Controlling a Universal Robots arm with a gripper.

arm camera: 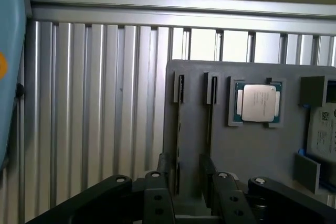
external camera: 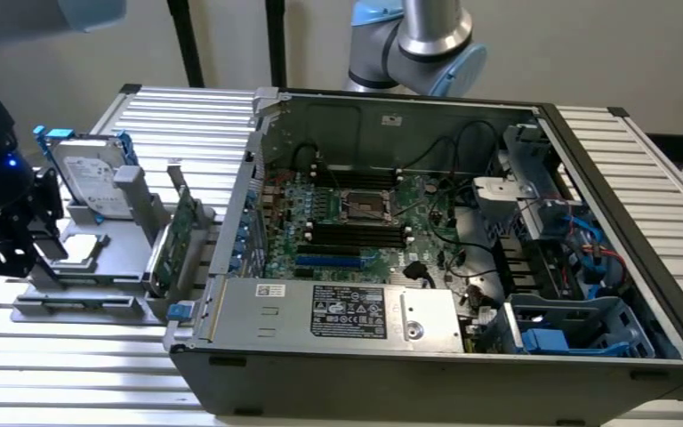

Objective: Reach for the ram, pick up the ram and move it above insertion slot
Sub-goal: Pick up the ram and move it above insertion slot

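Spread tool [arm camera: 186,182] hovers just short of the edge-on ram [arm camera: 179,129]: probably light, stiff, fragile; grip its flat faces.

The computer case [external camera: 437,374] lies open on top, leaving a free way down to the board [external camera: 354,222] at centre frame; black cables [external camera: 458,213] cross just right of it, the power supply [external camera: 330,311] walls the lower edge, a drive cage [external camera: 567,325] crowds the lower right; at the exterior view's left the hard drive [external camera: 86,178] and a green card [external camera: 181,236] stand upright in the grey rack [external camera: 81,307], with narrow gaps between them; the gripper [arm camera: 190,187], fingers spread, sits close to the rack.
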